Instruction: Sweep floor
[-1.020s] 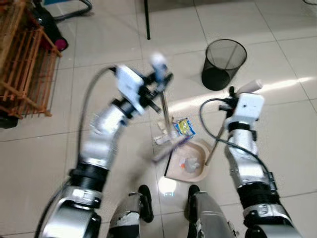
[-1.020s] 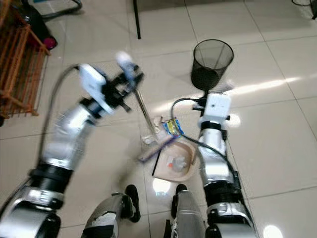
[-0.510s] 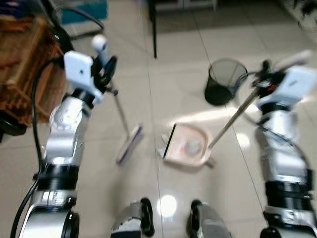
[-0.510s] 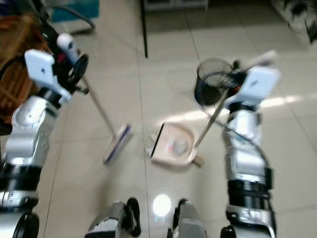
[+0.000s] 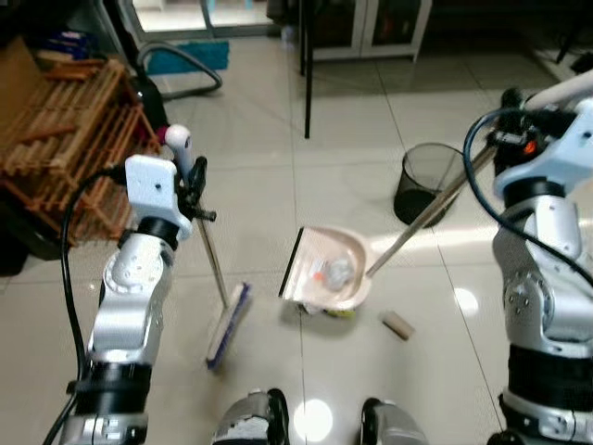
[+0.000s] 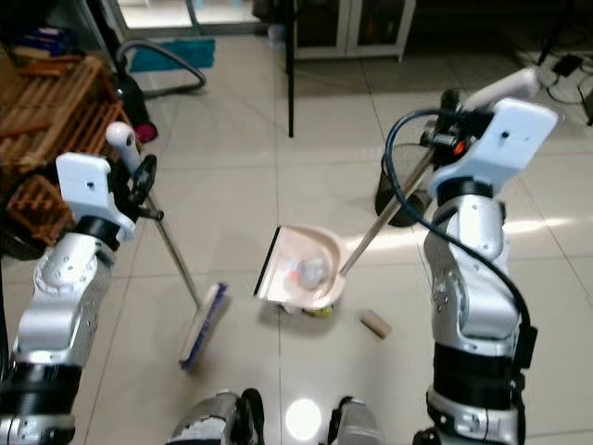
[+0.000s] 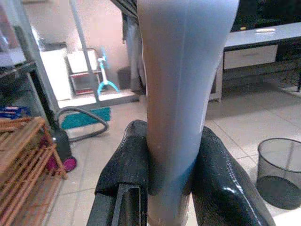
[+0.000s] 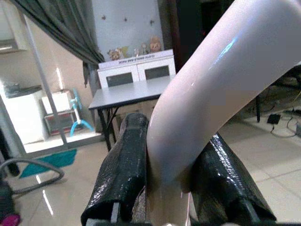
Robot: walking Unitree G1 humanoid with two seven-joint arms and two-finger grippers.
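— Where is the broom (image 5: 215, 278)?

— Left of the dustpan (image 5: 326, 271), apart from it. Its head rests on the tiled floor (image 5: 250, 195), and its thin metal handle leans up and away from the dustpan to the left gripper (image 7: 165, 160). The two black fingers (image 7: 126, 165) are clenched on the pale grey grip at the top of the handle.

— And the dustpan itself?

— It is a pale pink pan with a dark front edge that faces the broom. Crumpled rubbish lies inside it. Its long handle slants up and away from the broom to the right gripper (image 8: 164, 174), which is clamped on the pale curved grip at the end.

— Anything loose near the dustpan?

— A small tan cylinder (image 5: 398, 324) lies on the floor just beside it, on the side away from the broom. A yellowish scrap (image 5: 337, 312) peeks out at the pan's near edge, toward the robot's feet.

— What lies further out?

— A black mesh bin (image 5: 428, 184) stands beyond the dustpan, on the right gripper's side; the dustpan handle crosses in front of it. A wooden rack (image 5: 69, 139) stands well to the far side of the broom from the dustpan. A dark table leg (image 5: 305, 69) rises beyond the dustpan.
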